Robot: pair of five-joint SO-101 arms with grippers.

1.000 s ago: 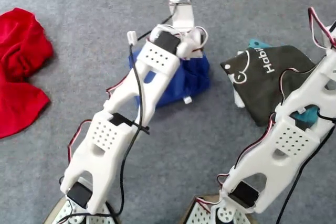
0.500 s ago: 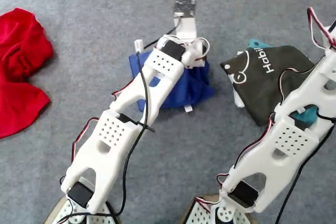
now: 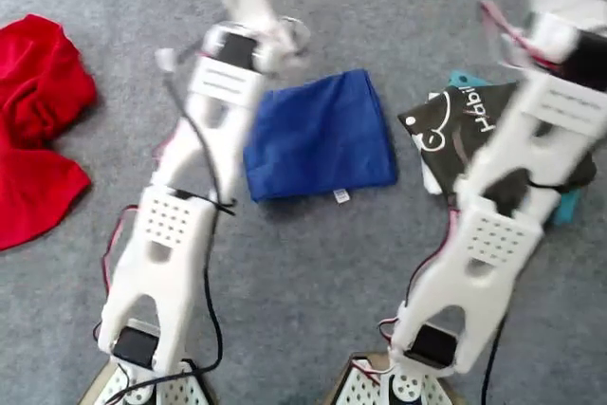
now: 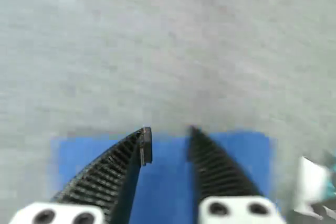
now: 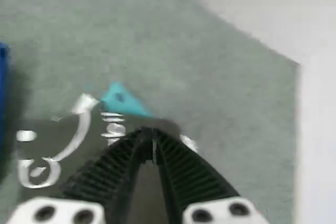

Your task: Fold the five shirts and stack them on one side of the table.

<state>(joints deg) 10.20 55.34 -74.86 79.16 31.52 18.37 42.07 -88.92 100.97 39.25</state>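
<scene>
Grey table (image 3: 379, 263) bears one blue shirt (image 3: 318, 135), one red shirt (image 3: 38, 120), one dark shirt (image 3: 455, 135); left pincer (image 4: 169, 137) spread, right pincer (image 5: 153, 148) closed.

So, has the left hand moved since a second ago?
Yes. In the high view the left hand was over the far edge of the blue shirt; it has swung toward the red shirt, past the blue shirt's corner.

OVERHEAD AND UP CLOSE: A fixed camera looks down from the arms' base side across the grey table (image 3: 379, 263), taking in both arms. The left wrist camera hangs close above, sighting along the left gripper (image 4: 169, 142) onto the blue shirt (image 4: 163, 182). The right wrist camera sights past the right gripper (image 5: 154, 148) onto the dark shirt (image 5: 52, 140). Both shirts also appear in the overhead view.
</scene>
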